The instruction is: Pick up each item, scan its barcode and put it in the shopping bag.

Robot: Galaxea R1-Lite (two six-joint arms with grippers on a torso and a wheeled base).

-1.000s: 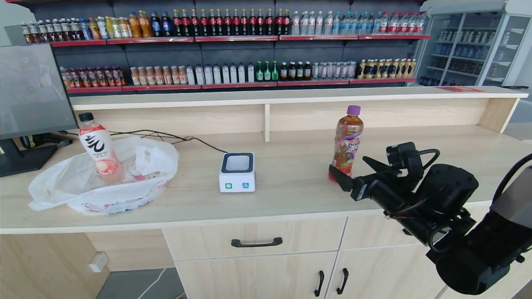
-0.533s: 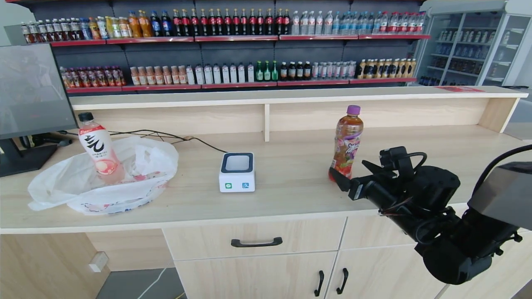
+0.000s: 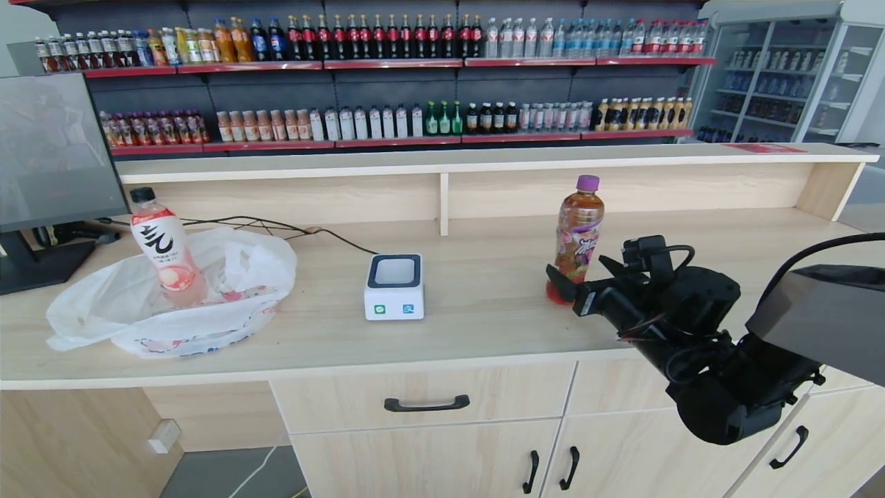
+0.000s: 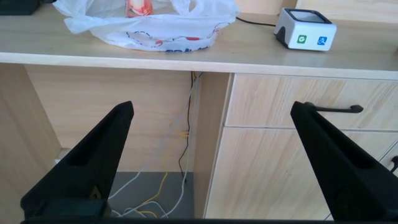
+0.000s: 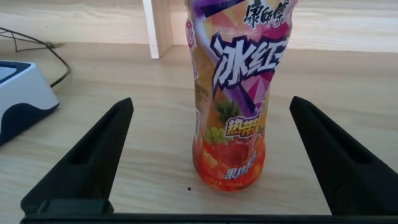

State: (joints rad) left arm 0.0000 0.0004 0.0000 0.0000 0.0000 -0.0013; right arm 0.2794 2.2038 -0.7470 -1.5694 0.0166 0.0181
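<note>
On the right part of the wooden counter point(image 3: 484, 311), the purple-capped tea bottle point(image 3: 578, 232) is standing upright, its orange base resting on the wood. The right gripper point(image 3: 577, 274) is hovering low at the bottle's foot with its fingers spread wide and gripping nothing. From the right wrist camera, the bottle point(image 5: 233, 93) is showing between the two black fingers point(image 5: 87, 162), with a gap of bare counter on each side.

Well apart from it, toward the robot's left, the white barcode scanner point(image 3: 395, 285) is sitting with its window facing up. Farther left again, the white shopping bag point(image 3: 104, 311) is lying open and crumpled on the counter. A pink bottle point(image 3: 166, 249) with a black cap is standing tilted inside the bag.

The left gripper point(image 4: 211, 109) is held at about counter level, facing the cabinet front, with its fingers wide apart and nothing between them. From its camera, the bag point(image 4: 155, 31) and the scanner point(image 4: 306, 28) are sitting above on the counter edge. A black drawer handle point(image 4: 336, 109) is showing just below the scanner.
</note>
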